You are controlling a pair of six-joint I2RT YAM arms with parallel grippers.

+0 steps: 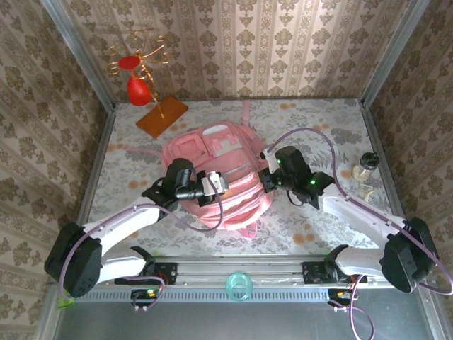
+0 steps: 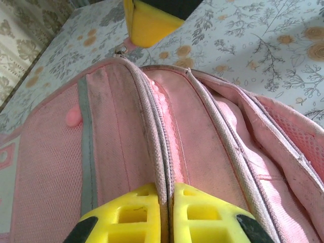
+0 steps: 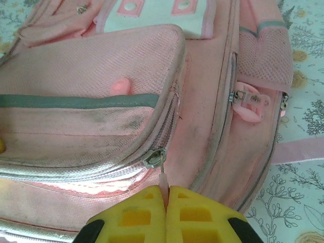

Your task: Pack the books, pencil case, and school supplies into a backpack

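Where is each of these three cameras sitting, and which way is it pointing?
Top: above and behind the arms, looking down at the table and backpack; both arms show, bases at the bottom.
Left wrist: on the left arm, looking along the backpack's zipper seam; its yellow jaws pinch that seam.
Right wrist: on the right arm, looking across the backpack's front; its jaws are shut on a zipper pull.
Shared: all three see the pink backpack.
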